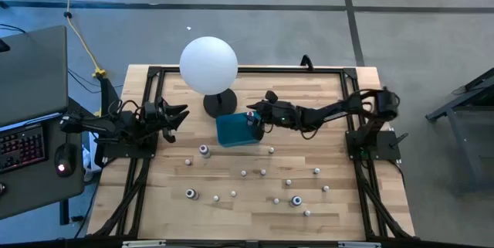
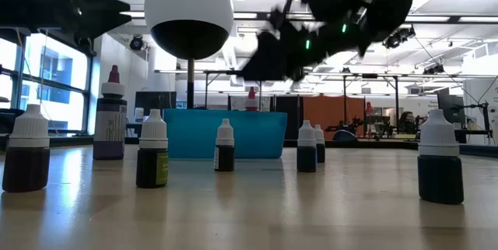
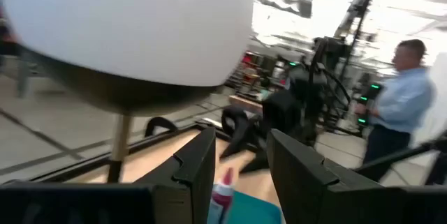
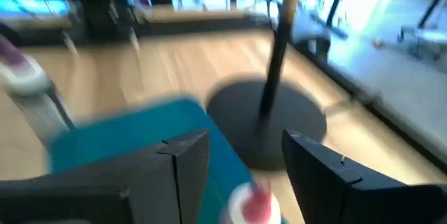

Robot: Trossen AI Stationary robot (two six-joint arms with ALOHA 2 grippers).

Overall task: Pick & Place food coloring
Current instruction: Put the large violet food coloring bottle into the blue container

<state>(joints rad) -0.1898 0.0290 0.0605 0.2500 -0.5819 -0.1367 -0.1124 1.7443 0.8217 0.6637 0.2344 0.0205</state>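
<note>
Fingers of the right hand [image 1: 255, 117] stood parted over the teal box [image 1: 237, 130], holding nothing; in the right wrist view a red-capped bottle [image 4: 253, 205] sat just below the gap between them, apart from both. The left hand [image 1: 179, 117] hung near the desk's [image 1: 340, 202] left edge, half open and empty. Food coloring [image 1: 244, 173], tiny whitish bottles with dark contents, stood scattered upright across the desk in front of the box, well apart from both hands. A white ball lamp [image 1: 208, 65] rose behind the box.
</note>
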